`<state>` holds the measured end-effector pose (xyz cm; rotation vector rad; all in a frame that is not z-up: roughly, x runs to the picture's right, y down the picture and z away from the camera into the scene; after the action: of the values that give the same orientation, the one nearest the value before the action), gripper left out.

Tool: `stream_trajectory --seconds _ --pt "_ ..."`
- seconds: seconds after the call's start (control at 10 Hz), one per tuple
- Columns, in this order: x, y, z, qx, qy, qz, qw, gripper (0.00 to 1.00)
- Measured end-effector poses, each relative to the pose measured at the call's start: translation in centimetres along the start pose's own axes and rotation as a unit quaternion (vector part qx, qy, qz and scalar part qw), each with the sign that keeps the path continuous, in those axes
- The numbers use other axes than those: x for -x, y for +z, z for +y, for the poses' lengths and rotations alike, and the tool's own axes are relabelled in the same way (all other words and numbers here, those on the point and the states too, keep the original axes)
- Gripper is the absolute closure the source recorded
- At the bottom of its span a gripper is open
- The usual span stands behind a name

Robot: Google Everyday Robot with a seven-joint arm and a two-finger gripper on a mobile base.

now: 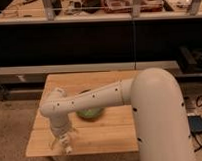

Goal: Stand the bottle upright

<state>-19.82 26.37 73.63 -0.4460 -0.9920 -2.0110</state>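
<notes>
The table (pixel 114 134) was pale wood, smooth and matt. The arm (pixel 95 97) across it looked like white moulded plastic with a soft sheen. The gripper (pixel 62 143), at lower left of the frame over the table's front edge, showed the same whitish plastic. The floor (pixel 13 123) looked speckled and rough.

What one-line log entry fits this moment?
gripper: low over front-left of table | bottle: not visible | green object: under arm
</notes>
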Motion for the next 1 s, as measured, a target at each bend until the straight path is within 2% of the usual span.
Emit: stream_trajectory --seconds 0.5,1.0 --pt "0.3 1.5 -1.0 0.012 0.019 -0.02 0.9995 0.2" --pt "2.6 3.1 -1.5 0.012 0.039 -0.027 0.9988 0.2"
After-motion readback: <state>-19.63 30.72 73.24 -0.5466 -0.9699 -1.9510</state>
